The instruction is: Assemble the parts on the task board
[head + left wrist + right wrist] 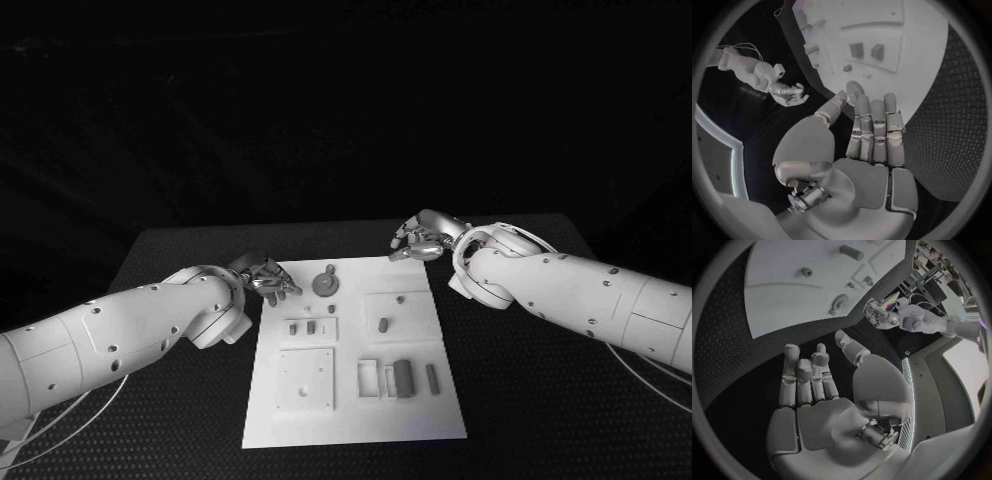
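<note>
Black counter [173, 250] under dim light, white task board [353, 425] lying in the middle between both arms. Left robot hand [268, 281] hovering at the board's far left edge, fingers partly bent and close together, holding nothing. Right robot hand [423, 240] poised just past the board's far right corner, fingers partly curled and empty. Grey parts [404, 377] resting loose on the board: a round disc [327, 285] near the far edge, just beside the left fingers [872, 130]; small pegs [302, 327] mid-board; longer blocks nearer the robot. Nothing picked up yet. Judged to be the opening reach, probably for the disc. Next move likely calls for lowering the left hand, pinching the disc cleanly, then finding its seat on the board.
</note>
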`<state>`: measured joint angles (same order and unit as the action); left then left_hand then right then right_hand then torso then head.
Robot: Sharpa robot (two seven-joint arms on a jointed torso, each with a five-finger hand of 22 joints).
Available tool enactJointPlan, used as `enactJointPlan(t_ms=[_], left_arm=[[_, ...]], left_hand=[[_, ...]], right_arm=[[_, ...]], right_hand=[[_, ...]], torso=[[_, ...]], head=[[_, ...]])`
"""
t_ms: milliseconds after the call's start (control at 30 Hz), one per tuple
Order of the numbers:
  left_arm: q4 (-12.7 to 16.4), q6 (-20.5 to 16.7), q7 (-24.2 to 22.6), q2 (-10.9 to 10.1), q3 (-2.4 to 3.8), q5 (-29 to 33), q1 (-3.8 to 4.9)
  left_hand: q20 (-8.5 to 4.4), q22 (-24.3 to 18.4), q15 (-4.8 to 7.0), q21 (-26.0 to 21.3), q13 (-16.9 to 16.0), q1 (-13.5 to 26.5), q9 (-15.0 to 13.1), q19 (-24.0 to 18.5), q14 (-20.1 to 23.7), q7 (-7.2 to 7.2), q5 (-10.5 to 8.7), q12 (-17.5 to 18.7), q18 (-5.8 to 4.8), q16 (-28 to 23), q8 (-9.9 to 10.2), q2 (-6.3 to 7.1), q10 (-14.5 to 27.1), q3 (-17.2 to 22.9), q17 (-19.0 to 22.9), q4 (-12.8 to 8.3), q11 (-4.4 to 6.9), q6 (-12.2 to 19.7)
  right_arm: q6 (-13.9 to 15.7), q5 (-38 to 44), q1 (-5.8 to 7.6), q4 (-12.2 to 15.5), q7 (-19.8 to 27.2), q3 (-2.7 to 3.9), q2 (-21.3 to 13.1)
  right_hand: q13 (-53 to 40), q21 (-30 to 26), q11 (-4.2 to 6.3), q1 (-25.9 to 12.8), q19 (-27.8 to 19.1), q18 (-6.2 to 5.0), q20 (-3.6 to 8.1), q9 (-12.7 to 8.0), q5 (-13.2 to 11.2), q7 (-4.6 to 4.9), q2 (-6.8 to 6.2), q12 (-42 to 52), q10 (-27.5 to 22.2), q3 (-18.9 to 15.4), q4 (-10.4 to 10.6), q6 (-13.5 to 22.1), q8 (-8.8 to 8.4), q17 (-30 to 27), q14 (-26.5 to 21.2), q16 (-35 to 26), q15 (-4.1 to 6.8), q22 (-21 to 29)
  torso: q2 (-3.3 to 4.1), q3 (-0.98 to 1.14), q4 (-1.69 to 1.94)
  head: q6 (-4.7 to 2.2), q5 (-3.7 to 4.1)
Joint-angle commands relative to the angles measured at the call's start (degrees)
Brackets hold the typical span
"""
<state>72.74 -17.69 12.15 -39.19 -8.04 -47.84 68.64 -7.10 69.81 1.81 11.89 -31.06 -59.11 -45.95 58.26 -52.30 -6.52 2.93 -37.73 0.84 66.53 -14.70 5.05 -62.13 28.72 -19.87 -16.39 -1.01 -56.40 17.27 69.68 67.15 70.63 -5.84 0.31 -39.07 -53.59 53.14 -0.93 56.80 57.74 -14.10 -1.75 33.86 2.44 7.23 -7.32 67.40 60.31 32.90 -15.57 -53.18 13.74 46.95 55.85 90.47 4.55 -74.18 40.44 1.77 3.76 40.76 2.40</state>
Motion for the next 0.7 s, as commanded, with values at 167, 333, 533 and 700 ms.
enactJointPlan(t_ms=[167, 333, 533, 700], left_arm=[[-0.22, -3.87, -10.61, 2.0, 0.06, -11.47, 0.07], [-0.77, -4.44, -13.62, 3.71, 0.02, -22.36, 0.07], [-1.28, -4.84, -14.13, 5.69, -0.1, -30.32, 0.06], [-2.32, -3.11, -13.06, 7.36, -0.39, -35.09, 0.03]], left_hand=[[2.27, -2.99, -2.62, -3.34, 9.51, -6.17, 4.65, -0.8, -0.86, -1.68, 0.51, 16.89, -0.44, -6.47, 3.38, 0.99, 2.39, 5.05, 1.73, -0.46, -4.93, 1.4], [0.44, -1.87, -1.05, 0.58, 13.34, -8.28, 7.19, 8.64, -10.2, -1.67, 0.45, 23.14, 1.99, -2.64, 5.13, 2.39, 2.05, 4.01, -0.95, -0.34, -4.66, 2.75], [0.01, -0.83, -0.39, 2.57, 14.78, -8.77, 8.41, 12.85, -14.3, -1.39, 0.41, 25.0, 3.44, -0.22, 5.36, 3.95, -0.34, 2.53, -2.78, -0.31, -4.06, 2.59], [-0.54, 1.58, 0.17, 4.36, 15.35, -8.9, 9.55, 13.73, -14.18, -1.73, 0.34, 26.16, 3.64, 2.97, 5.02, 4.33, -3.02, 1.1, -5.05, -0.29, -3.5, 1.34]], right_arm=[[0.22, -0.29, -0.02, -0.38, 0.89, 0.03, 0.11], [0.21, -0.33, -0.02, -0.44, 0.93, 0.03, 0.12], [0.16, -0.34, -0.02, -0.42, 0.98, 0.03, 0.22], [0.13, -0.34, -0.02, -0.41, 1.0, 0.03, 0.26]], right_hand=[[0.08, -0.1, -0.41, -0.6, -0.49, -0.9, 0.03, -0.12, 0.33, 0.55, -0.06, 0.39, -0.11, 0.21, -0.11, 0.98, -0.37, -0.07, 0.06, 0.33, 0.08, 0.06], [0.08, -0.1, -0.44, -0.6, -0.48, -0.9, 0.03, -0.12, 0.33, 0.58, -0.03, 0.4, -0.11, 0.22, -0.1, 1.01, -0.39, -0.07, 0.06, 0.34, 0.05, 0.06], [0.08, -0.1, -0.46, -0.6, -0.48, -0.9, 0.03, -0.13, 0.33, 0.59, -0.01, 0.41, -0.11, 0.22, -0.1, 1.03, -0.4, -0.08, 0.06, 0.34, 0.03, 0.06], [0.09, -0.1, -0.47, -0.6, -0.48, -0.9, 0.03, -0.13, 0.33, 0.61, 0.02, 0.42, -0.11, 0.23, -0.09, 1.03, -0.41, -0.08, 0.07, 0.35, 0.01, 0.06]], torso=[[0.11, 0.02, -0.06], [0.11, 0.01, 0.01], [0.15, 0.01, 0.0], [0.16, -0.02, -0.03]], head=[[-0.12, 0.16], [-0.12, 0.26], [-0.15, 0.32], [-0.18, 0.31]])
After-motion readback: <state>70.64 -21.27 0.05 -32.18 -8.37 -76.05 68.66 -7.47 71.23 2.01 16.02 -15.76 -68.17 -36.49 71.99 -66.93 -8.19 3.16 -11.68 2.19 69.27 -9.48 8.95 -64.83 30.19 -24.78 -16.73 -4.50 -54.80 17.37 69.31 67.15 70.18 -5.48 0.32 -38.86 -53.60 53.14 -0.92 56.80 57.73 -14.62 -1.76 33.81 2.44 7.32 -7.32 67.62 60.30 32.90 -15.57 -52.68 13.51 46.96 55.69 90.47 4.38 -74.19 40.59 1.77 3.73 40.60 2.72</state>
